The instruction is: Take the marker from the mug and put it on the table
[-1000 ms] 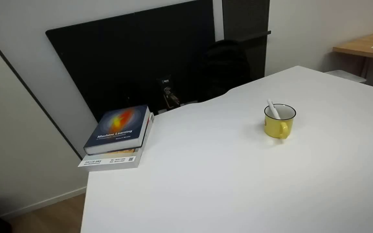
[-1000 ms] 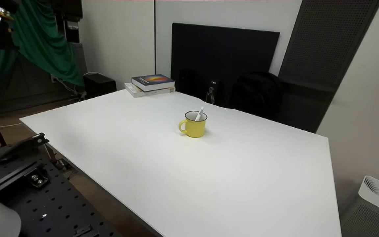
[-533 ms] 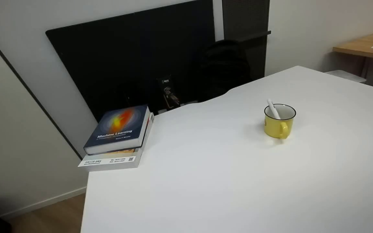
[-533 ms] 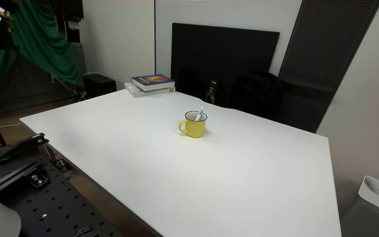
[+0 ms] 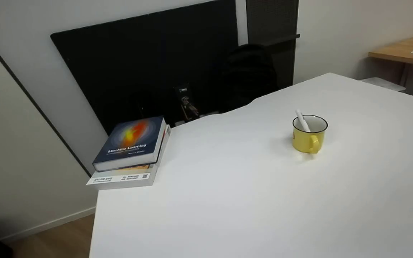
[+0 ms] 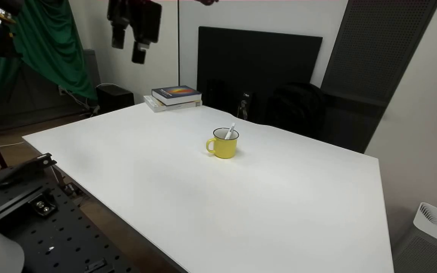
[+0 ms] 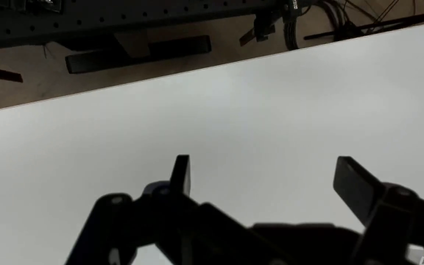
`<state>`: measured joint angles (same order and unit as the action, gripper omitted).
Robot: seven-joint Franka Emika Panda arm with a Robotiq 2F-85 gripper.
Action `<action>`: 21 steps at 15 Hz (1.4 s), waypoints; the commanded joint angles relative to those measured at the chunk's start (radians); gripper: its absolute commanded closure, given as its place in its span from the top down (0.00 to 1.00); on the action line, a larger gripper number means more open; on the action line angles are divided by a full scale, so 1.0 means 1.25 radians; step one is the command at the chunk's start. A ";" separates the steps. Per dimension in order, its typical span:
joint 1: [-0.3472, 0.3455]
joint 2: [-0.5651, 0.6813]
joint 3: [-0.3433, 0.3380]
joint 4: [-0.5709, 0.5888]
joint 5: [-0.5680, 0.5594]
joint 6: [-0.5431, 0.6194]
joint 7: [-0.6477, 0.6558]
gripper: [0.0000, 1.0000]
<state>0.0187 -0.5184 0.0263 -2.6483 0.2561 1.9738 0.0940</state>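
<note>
Open room surrounds the yellow mug (image 5: 304,142) on the white table (image 6: 271,197); the marker (image 5: 302,120) juts above its rim, and stacked books (image 5: 131,145) block one corner

"Machine Learning" on upper book (image 5: 130,144)

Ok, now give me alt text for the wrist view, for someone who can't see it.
The pincer, fingers wide apart with nothing between them, is seen against the white table. Brownish floor and a dark perforated platform run along the top. Neither mug nor marker shows here.

Black end effector (image 7: 265,173) with flat, blocky fingertips (image 7: 354,184)
</note>
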 commanded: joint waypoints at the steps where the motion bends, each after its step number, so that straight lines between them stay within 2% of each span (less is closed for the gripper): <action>1: -0.005 0.204 -0.044 0.168 -0.003 -0.067 -0.058 1.00; 11: -0.024 0.644 -0.048 0.599 -0.082 -0.188 -0.039 1.00; 16: -0.029 0.817 -0.049 0.814 -0.102 -0.268 -0.024 1.00; 20: -0.032 0.934 -0.051 0.975 -0.100 -0.263 -0.001 1.00; 21: -0.032 0.859 -0.044 0.856 -0.099 -0.230 -0.037 1.00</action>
<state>-0.0135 0.5554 -0.0383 -1.5790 0.1377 1.6880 0.0456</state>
